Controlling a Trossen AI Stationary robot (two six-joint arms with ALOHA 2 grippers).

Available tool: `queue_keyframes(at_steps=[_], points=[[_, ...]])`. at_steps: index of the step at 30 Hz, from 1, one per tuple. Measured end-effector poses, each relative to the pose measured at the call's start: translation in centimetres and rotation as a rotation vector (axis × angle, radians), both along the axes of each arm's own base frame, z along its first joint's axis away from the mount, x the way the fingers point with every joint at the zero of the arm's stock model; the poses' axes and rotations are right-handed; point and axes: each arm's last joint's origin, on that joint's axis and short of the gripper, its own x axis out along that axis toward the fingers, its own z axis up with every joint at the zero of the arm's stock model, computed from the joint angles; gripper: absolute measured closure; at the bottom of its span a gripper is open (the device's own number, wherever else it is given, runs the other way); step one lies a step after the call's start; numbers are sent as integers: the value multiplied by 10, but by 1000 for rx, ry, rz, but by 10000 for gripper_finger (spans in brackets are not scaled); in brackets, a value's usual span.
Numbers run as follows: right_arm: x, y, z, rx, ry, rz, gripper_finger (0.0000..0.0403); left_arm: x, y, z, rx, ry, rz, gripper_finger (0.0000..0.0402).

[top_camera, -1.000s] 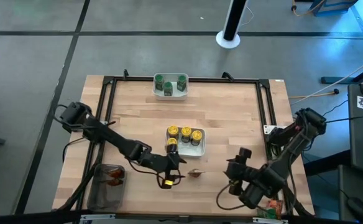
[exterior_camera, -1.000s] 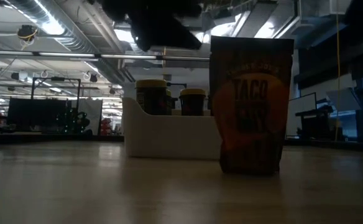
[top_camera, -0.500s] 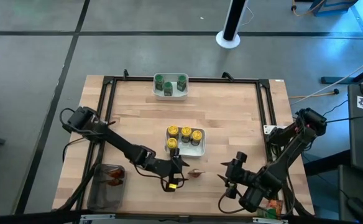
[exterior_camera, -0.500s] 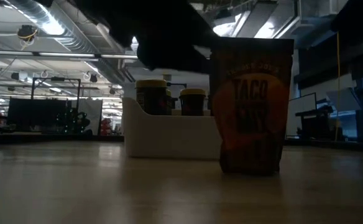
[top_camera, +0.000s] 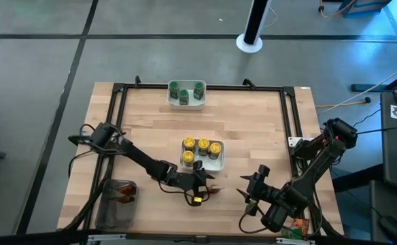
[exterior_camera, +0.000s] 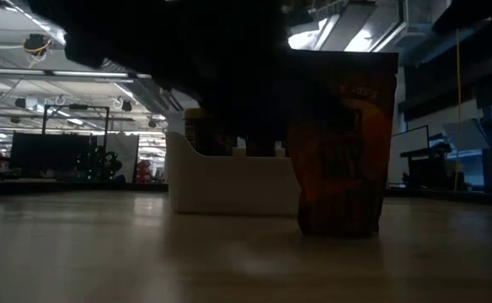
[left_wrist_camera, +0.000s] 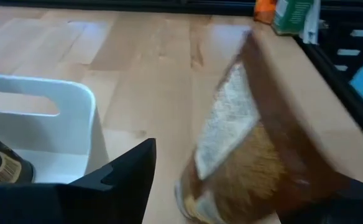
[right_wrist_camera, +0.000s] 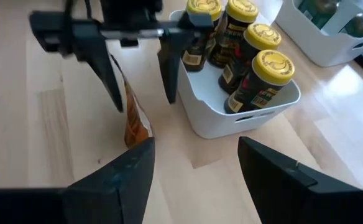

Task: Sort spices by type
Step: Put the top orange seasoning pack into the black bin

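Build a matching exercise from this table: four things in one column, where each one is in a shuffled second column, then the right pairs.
Things
1. yellow-capped jars
2. green-capped jars
3. brown-orange packet
4. clear grey tray

Places
A. front left corner of the table
B. white bowl at the table's far edge
C. upright between the left gripper's open fingers
D. white bowl mid-table

Pairs: 1-D, 2-B, 3-C, 4-A
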Motion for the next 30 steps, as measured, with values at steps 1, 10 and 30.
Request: queue_keyframes(at_steps=[1, 10, 30], points=[[0, 0, 0, -7, -1, 3, 173, 2, 1, -3, -3, -6, 4, 147], [0, 0, 0, -21, -8, 4, 173, 6, 6, -14, -1, 4, -1, 193], [3, 3, -9, -65, -6, -3, 173, 2, -2, -4, 165, -22, -95, 398]])
